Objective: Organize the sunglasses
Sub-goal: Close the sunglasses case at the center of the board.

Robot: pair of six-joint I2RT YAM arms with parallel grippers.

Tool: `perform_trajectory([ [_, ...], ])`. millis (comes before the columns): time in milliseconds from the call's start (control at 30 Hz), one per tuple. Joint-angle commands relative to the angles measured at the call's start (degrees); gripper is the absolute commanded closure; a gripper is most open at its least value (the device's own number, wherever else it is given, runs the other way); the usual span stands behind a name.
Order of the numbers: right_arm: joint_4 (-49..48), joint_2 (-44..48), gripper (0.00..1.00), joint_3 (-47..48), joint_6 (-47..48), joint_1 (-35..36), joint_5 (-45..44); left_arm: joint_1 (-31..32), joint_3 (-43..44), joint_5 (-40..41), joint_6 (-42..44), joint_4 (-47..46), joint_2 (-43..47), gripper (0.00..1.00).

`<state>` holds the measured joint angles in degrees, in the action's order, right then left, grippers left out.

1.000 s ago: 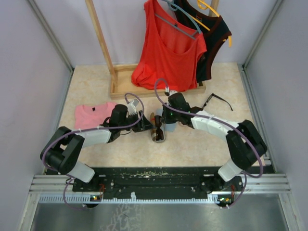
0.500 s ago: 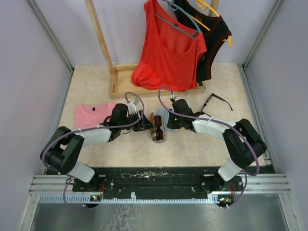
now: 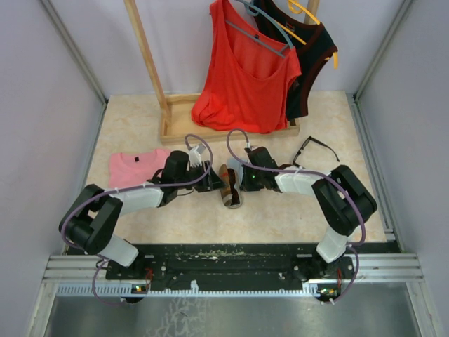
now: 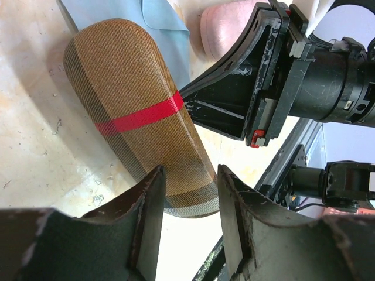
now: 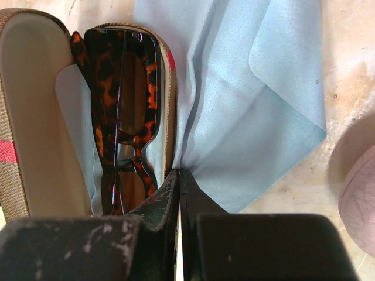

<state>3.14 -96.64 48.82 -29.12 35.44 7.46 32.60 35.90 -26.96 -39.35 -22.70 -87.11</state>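
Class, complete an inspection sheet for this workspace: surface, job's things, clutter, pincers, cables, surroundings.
Surface: beige table, some grit.
Job's things: brown sunglasses folded in the open plaid case; black sunglasses unfolded, apart.
Clutter: blue cloth, pink case, pink shirt.
Pincers: left pincer straddles the plaid case's end, grip unclear; right pincer shut on blue cloth.
Cables: purple cables loop along both arms.
Surroundings: wooden rack, red top, black top.
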Motion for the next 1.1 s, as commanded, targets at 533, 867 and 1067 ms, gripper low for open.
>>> perform_trajectory([
  [533,-5.05,-0.3,1.0,0.44,-1.59,-0.11,3.98,1.68,2.05,0.82,0.0,-1.5,-3.97,0.64],
  [867,-5.18,-0.01,1.0,0.31,-1.62,-0.11,3.91,1.72,1.95,0.82,-0.17,-2.32,-7.08,0.64],
  [1067,-4.97,3.03,1.0,-0.37,-1.38,-0.11,0.76,1.68,1.55,1.77,0.15,-2.37,-7.77,0.64],
])
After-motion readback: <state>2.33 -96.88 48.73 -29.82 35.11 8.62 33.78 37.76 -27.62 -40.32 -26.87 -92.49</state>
